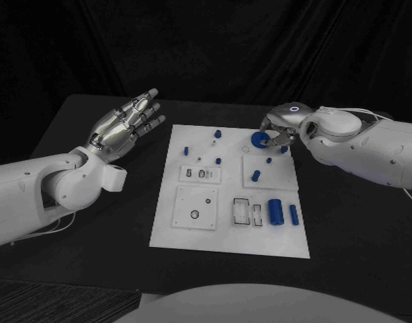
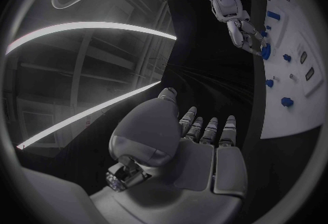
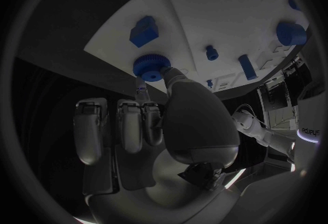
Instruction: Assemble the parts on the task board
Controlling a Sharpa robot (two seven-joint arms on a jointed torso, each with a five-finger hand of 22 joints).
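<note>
At the far right corner of the task board (image 1: 227, 222), the right hand (image 1: 281, 132) pinches the blue round gear (image 1: 261, 139). Off to the side, the left hand (image 1: 124, 126) floats flat, fingers apart, holding nothing. From the right wrist, a fingertip (image 3: 169, 72) touches the gear's (image 3: 151, 65) rim.

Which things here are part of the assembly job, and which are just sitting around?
Part of the job:
task board
blue round part, at the right hand
blue cylinder
blue rod

Just sitting around:
black table
left hand, raised beside the board, holding nothing
</note>
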